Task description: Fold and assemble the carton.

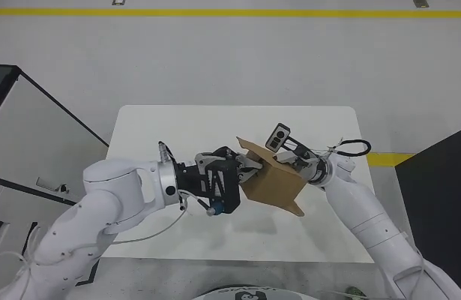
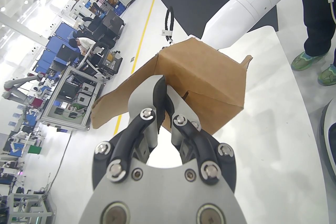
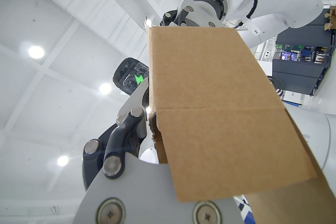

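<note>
A brown carton (image 1: pixel 271 184) is held tilted above the white table (image 1: pixel 170 127), partly squared up with flaps loose. My left gripper (image 1: pixel 243 168) comes in from the left and is shut at the open side of the carton (image 2: pixel 207 78); the left wrist view has its fingertips (image 2: pixel 158 89) closed together by the cardboard. On the carton's far side, my right gripper (image 1: pixel 294 159) grips a wall of the carton (image 3: pixel 210 109). One right finger (image 3: pixel 136 104) presses against that wall, and the cardboard hides the other.
A black frame (image 1: pixel 20 112) stands off the table's left side and a dark mat (image 1: pixel 440 195) lies to the right. A person's legs (image 2: pixel 315 25) stand near the table's corner. Bare tabletop lies behind and in front of the carton.
</note>
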### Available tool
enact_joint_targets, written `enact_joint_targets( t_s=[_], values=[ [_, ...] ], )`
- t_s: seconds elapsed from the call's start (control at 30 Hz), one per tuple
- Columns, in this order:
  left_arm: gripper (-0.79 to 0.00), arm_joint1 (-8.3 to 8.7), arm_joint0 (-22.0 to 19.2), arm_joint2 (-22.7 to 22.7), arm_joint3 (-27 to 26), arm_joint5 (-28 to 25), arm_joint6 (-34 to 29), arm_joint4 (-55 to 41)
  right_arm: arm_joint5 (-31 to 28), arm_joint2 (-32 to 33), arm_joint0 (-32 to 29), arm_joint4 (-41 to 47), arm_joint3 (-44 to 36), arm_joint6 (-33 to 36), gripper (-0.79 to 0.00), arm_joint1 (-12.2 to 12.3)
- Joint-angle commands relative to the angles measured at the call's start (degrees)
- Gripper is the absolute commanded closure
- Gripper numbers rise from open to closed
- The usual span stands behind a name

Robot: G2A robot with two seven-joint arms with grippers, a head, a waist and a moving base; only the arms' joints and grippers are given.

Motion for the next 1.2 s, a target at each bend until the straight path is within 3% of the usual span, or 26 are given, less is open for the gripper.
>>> enact_joint_targets(
  t_s=[0.0,0.27,0.6,0.73,0.9,1.17],
  values=[
    [0.0,-0.01,-0.04,-0.27,0.21,0.08,-0.01,-0.26,-0.09,0.01,0.0,-0.13,0.04,0.0,0.0,0.02],
    [0.0,0.33,1.31,-4.05,-0.11,0.53,-0.94,-0.75,-0.41,0.44,-0.1,-0.1,0.41,0.0,0.0,0.13],
    [0.0,1.27,4.81,-13.61,-1.79,0.25,-2.52,-0.66,-1.33,2.36,-0.41,-1.7,1.16,0.0,0.0,0.65],
    [0.0,1.47,3.9,-15.78,-2.56,-1.3,-1.76,-0.33,-1.67,3.47,-0.61,-4.78,1.43,-0.51,0.0,1.06],
    [0.0,1.44,-0.19,-13.67,-2.56,-3.7,-2.38,1.46,-1.8,4.75,-1.36,-8.52,0.47,-2.47,0.0,1.58],
    [0.0,0.8,-6.45,-4.16,-2.56,-6.13,-9.23,3.14,-1.78,5.95,-2.7,-13.82,-2.06,-5.04,0.0,2.29]
  ],
)
